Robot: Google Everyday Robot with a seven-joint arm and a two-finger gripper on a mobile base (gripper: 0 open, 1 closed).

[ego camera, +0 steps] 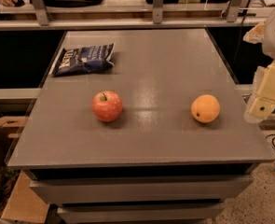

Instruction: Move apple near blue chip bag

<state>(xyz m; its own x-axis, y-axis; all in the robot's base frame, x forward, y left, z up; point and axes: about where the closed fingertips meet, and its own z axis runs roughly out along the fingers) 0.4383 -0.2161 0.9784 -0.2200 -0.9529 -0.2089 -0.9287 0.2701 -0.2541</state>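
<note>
White lettering on the blue chip bag [83,59] — unreadable — hand [260,108] at far right.

Dim, warm light falls from above. A soft sheen streaks the worktop [151,55] beside the apple [107,106]. The hand [263,101] at the right edge looks pale.

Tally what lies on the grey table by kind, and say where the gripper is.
Apple: 1
Orange fruit: 1
Blue chip bag: 1
Total: 3 on the table
Gripper: past the table's right edge, holding nothing.
</note>
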